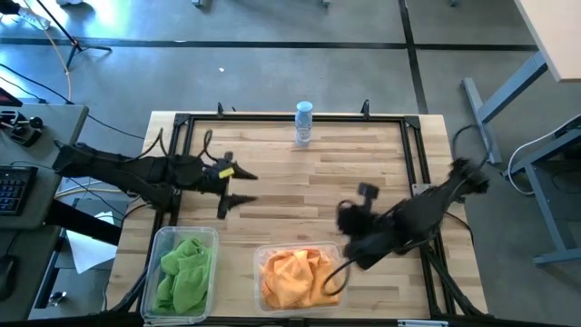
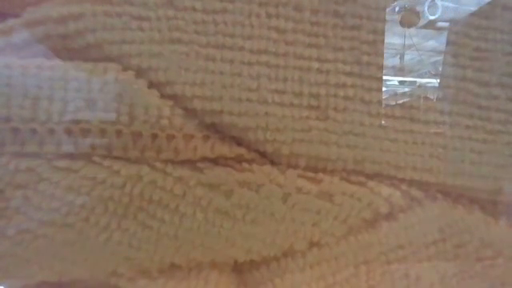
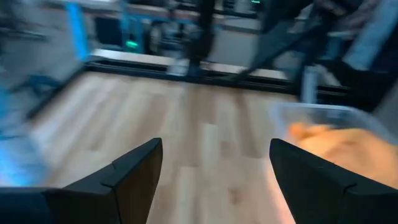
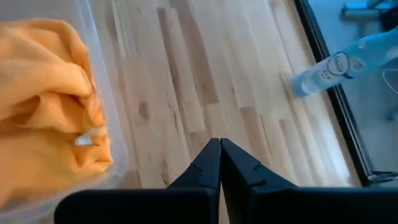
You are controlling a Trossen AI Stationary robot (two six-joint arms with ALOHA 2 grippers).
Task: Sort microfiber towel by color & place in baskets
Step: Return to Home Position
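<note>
High view looks straight down; low view nearly touches the shared orange towels (image 2: 240, 160).

Bright green towels (image 1: 184, 271) lie in the narrow clear bin (image 1: 186, 232) at seven o'clock, orange towels (image 1: 295, 277), ribbed with tiny loops, in the wide clear bin (image 1: 290, 247) at six, on a pale, plank-striped wooden table (image 1: 318, 173).

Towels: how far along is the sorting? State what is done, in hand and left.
Done: green towels lie in the left bin, orange towels in the right bin. In hand: nothing; the left tool is open, the right tool shut, both empty. Left: seemingly only parking the arms.
</note>
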